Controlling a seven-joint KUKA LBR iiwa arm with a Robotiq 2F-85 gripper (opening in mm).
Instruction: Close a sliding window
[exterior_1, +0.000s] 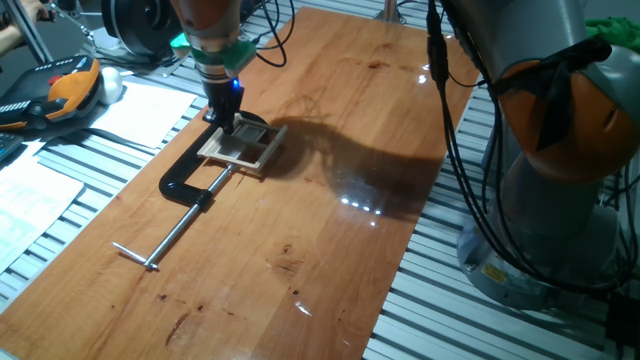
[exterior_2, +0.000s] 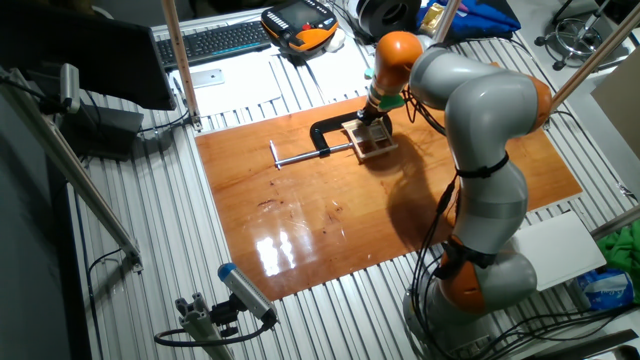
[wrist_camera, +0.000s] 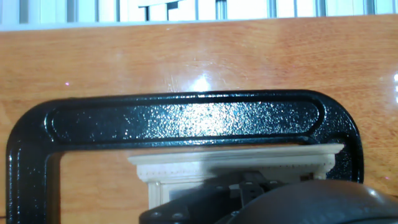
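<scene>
Jaws are sitting right down on the sliding window (exterior_1: 240, 143), pressing near the middle of one side, and honestly I can't tell how far they're spread since the gripper body is hiding the tips. That window is raised off the worktop (exterior_1: 330, 230), long axis running left to right, pinned by the black C-clamp (exterior_1: 190, 180). Counting up: one window, one clamp, one arm doing the work.

No text, label or number can be read anywhere.
</scene>
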